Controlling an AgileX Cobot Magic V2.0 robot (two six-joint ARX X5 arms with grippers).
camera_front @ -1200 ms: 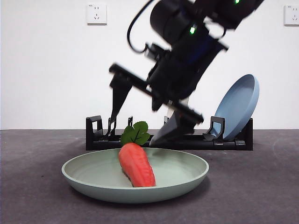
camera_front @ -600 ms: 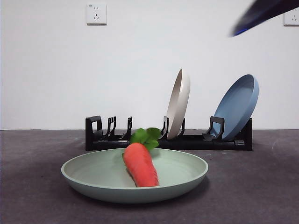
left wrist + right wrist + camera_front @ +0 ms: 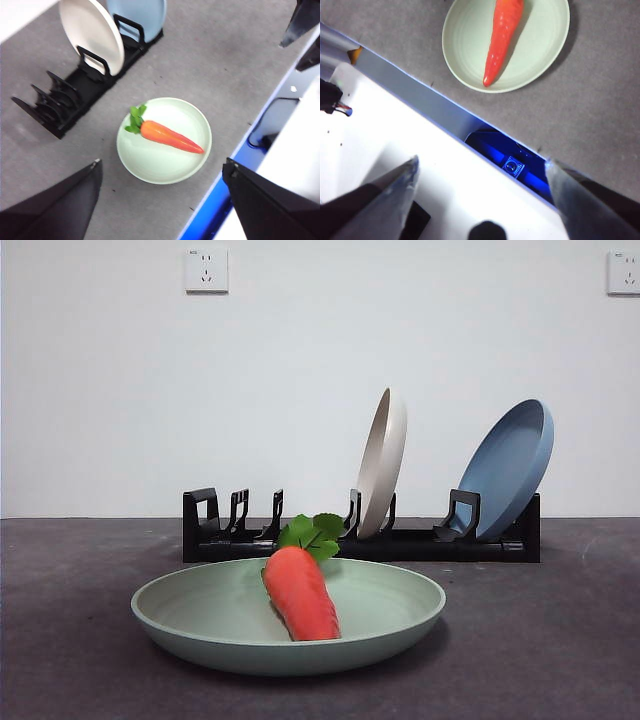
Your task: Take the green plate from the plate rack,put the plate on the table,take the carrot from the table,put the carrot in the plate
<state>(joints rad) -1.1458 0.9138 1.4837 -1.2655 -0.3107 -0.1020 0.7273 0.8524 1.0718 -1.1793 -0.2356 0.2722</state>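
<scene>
Carrot: we see the carrot (image 3: pixel 298 590) lying in the green plate (image 3: pixel 200 605) on the table (image 3: pixel 560 640), far below both grippers.
Grippers: left gripper (image 3: pixel 160 200) and right gripper (image 3: pixel 480 192) both spread wide, empty.
Handling: we judge the carrot light, glossy, slippery; best pinched mid-body.

Dark grey mottled table (image 3: pixel 560 640), green plate (image 3: pixel 200 625) lying flat on it, black plate rack (image 3: pixel 300 543) standing behind the plate
</scene>
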